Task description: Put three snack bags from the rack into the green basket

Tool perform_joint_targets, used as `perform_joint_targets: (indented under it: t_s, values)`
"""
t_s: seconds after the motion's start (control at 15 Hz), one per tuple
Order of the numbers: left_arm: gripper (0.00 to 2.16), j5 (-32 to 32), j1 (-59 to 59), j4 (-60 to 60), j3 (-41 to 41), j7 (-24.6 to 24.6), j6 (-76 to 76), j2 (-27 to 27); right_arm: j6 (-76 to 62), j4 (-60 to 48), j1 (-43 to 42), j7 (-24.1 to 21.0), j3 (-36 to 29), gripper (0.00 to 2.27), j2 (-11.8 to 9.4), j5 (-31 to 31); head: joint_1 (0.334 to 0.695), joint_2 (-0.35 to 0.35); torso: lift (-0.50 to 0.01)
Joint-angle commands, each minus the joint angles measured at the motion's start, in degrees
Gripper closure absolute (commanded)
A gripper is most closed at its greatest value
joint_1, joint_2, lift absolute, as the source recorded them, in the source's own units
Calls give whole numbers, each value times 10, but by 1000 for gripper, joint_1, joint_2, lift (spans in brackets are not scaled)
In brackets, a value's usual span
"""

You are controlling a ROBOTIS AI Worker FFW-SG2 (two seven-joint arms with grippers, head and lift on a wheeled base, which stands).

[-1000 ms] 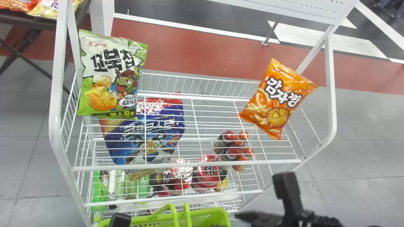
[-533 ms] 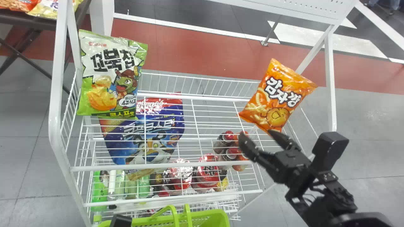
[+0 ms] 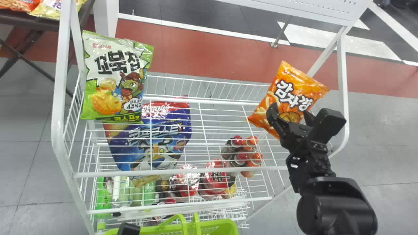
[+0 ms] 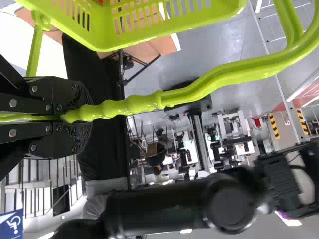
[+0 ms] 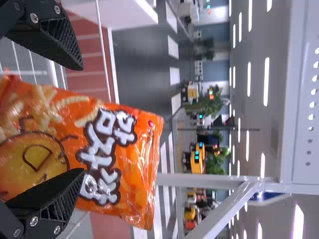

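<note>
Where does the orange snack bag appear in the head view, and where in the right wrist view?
Head view: the orange snack bag is right of centre.
Right wrist view: the bag is partly behind one finger.
Shared landmark: the right gripper, overlapping it.

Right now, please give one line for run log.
right gripper open, at orange snack bag, not gripping | left gripper shut on basket handle | green bag on rack

Can see a red floor strip [image 3: 196, 54]. Also see a dark folding table [image 3: 32, 22] over its left end, snack packets [image 3: 47, 10] on top. Spot black-and-white flooring [image 3: 202, 14] just past the strip, plus small bottles [image 3: 241, 157] and green bottles [image 3: 104, 199] on its near side.
</note>
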Motion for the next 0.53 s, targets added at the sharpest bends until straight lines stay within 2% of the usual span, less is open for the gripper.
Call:
perform_joint_targets:
  t_s: [0.0, 0.13, 0.2, 0.33, 0.47]
  values:
    - [1413, 0, -5, 2, -2, -2, 5, -1, 23, 58, -45, -7, -6, 90, -5, 14, 695, -350, 0]
    - [1413, 1, -13, 8, -2, -4, 7, -1, 33, 69, -54, -5, -10, 117, -17, 12, 695, -350, 0]
    - [1413, 2, -16, 12, -2, -4, 7, -1, 37, 69, -55, 2, -10, 242, -21, 8, 695, -350, 0]
    - [1413, 3, -22, 21, -4, -5, 7, -1, 51, 69, -60, 28, -10, 846, -24, 3, 695, -350, 0]
    - [1413, 2, -24, 21, -6, -4, 8, -1, 70, 69, -66, 70, -25, 1845, -24, -17, 695, -350, 0]
